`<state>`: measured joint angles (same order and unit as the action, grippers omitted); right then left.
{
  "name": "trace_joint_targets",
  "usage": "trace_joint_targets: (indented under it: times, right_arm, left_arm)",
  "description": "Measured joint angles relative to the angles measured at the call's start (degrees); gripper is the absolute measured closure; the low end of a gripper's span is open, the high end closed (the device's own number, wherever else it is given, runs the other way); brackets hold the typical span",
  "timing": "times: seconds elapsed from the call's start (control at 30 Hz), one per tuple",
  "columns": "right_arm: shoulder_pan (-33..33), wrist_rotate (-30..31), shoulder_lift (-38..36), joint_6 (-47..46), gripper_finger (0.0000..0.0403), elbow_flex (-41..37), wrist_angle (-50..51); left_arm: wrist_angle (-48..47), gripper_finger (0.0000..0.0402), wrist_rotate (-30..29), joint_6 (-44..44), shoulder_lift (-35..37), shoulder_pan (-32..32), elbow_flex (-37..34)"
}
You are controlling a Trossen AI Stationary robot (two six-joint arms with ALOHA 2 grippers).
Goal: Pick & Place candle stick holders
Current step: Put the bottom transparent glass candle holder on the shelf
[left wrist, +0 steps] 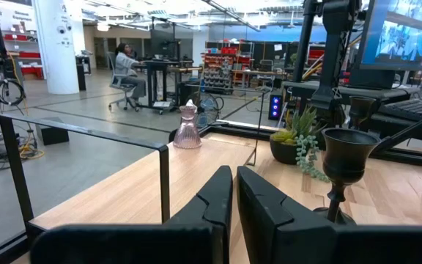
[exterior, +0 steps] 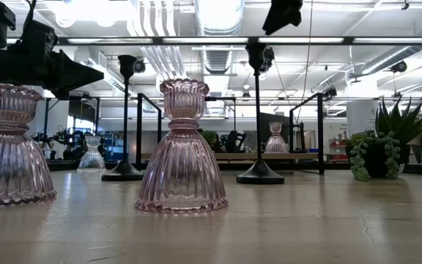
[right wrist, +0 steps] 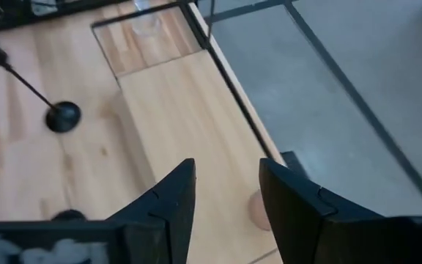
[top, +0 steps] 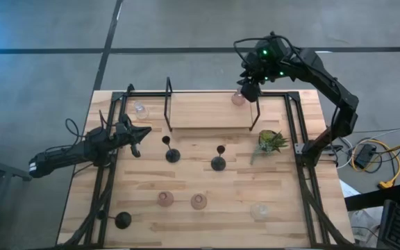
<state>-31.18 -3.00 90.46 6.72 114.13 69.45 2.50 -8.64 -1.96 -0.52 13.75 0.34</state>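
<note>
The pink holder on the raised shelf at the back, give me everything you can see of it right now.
The pink holder is ribbed, translucent glass: a flared bell-shaped base, a narrow waist and a small cup on top. It stands upright near the right end of the raised wooden shelf, apart from the other holders. The right gripper hovers just above it with fingers open, not touching; from the right wrist view only its pink top shows between them.

In the right wrist view the pink holder [right wrist: 256,209] is mostly hidden between the right gripper's [right wrist: 226,192] own fingers; only a pale curved edge shows. In the low view, the leftmost pink holder [exterior: 9,147] is cut by the picture's edge. From above, the clear holder [top: 260,210] near the desk's front right corner shows as a pale, see-through round shape.
</note>
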Motion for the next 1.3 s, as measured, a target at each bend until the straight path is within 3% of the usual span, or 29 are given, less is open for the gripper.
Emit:
trace_joint_targets:
  times: [0.13, 0.27, 0.57, 0.73, 0.93, 1.3]
  right_arm:
    - [3.02, -0.87, -0.07, -3.73, 0.0266, 0.0, 0.24]
    - [7.26, -5.43, -0.07, -4.91, 0.0271, 0.0, 1.46]
    - [24.01, -6.48, -1.63, -11.05, 0.0286, 0.0, 5.2]
    - [33.52, -5.52, -3.58, -20.59, 0.0283, 0.0, 11.04]
    - [44.72, 0.92, -4.77, -31.15, 0.0272, -0.31, 21.05]
    - [58.2, 1.65, -7.62, -42.97, 0.0269, -9.65, 20.32]
  left_arm:
    - [-0.02, 0.0376, 0.0, 0.0, -0.02, 0.01, 0.0]
    - [0.0, 0.0376, 0.0, 0.0, 0.0, 0.0, 0.0]
    - [0.0, 0.0376, 0.0, 0.02, -0.02, 0.0, 0.0]
    - [0.0, 0.0376, 0.0, 0.02, -0.01, -0.01, 0.0]
    - [0.0, 0.0376, 0.0, 0.0, 0.0, 0.01, 0.0]
    - [0.0, 0.0376, 0.0, 0.02, -0.02, 0.0, 0.0]
